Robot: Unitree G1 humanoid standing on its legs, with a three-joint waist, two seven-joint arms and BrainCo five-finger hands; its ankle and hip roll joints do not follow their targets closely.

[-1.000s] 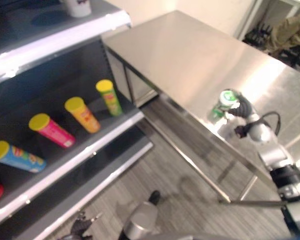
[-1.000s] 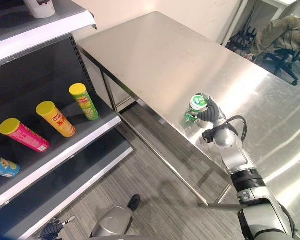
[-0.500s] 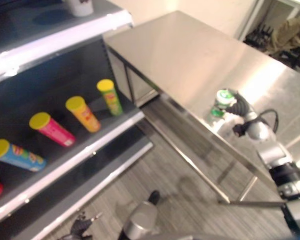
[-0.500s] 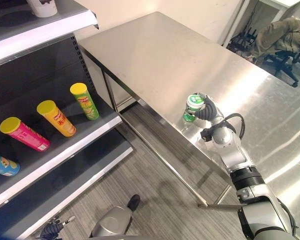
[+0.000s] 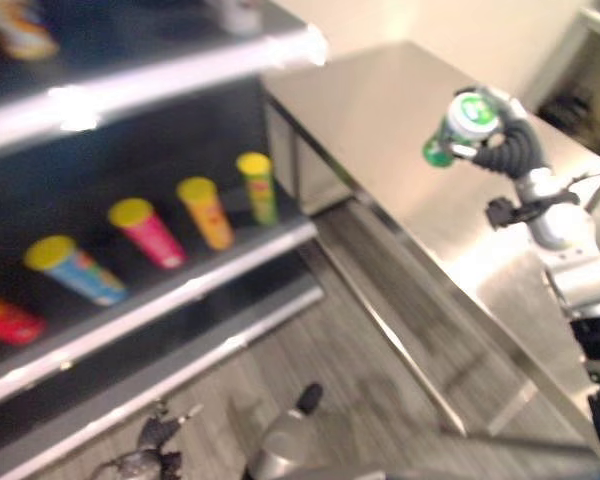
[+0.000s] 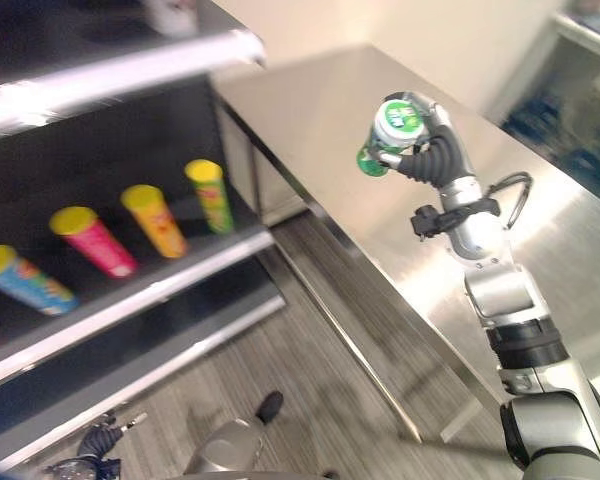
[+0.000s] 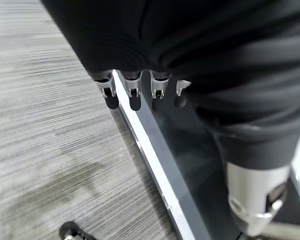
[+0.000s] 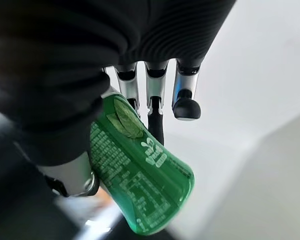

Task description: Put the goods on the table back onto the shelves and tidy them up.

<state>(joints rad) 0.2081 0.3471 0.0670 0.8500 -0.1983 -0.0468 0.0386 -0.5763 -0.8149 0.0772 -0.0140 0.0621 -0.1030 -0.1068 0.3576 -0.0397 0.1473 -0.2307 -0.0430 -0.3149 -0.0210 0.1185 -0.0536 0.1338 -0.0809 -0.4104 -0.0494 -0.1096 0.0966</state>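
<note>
Right hand (image 6: 435,155) raised well above the steel tabletop (image 6: 310,120), fingers (image 8: 155,107) wrapped around a green cylindrical can with a white-and-green lid (image 6: 390,132), thumb closing on its side. Can tilted, lid end facing the camera, clear of the tabletop and not touching anything but the hand.

Left hand (image 7: 140,92) held well above the floor in front of the shelf, fingers relaxed and straight, holding nothing.

On the dark middle shelf (image 6: 160,285), a row of tubes standing upright with yellow lids on top: a green tube (image 6: 211,194), an orange tube (image 6: 153,219), a pink tube (image 6: 92,240), a blue tube (image 6: 25,281). Something red (image 5: 5,318) further along in the left eye view, too blurred to name.

Judged progress: several goods already shelved, tabletop bare of other goods as far as visible, green can picked up but not yet placed. Left to do: carrying the can across to the shelf, setting it down beside the row, releasing, then any straightening of the tubes.
</note>
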